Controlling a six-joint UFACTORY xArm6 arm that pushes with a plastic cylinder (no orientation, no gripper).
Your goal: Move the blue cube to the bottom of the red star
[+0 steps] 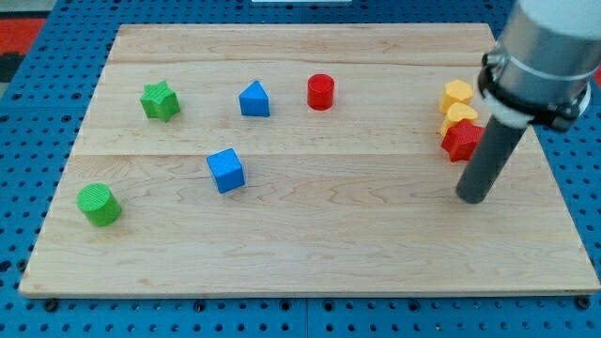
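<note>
Right now my tip (pixel 472 196) rests on the wooden counter (pixel 310 253) at the view's right, just below the red star (pixel 461 141), with no gripper on the arm to report. Well apart at the view's left lies the blue cube (pixel 226 170). Two yellow blocks (pixel 457 103) are stacked above the star, touching it. Farther left sit a red cylinder (pixel 321 92), blue triangular block (pixel 254 99), green star (pixel 161 101) and green cylinder (pixel 99 205).

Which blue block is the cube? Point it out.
The blue cube is the lower one, squarish, left of centre. The other blue block, above it beside the red cylinder, has a peaked, triangular top. My tip is far right, near neither.
</note>
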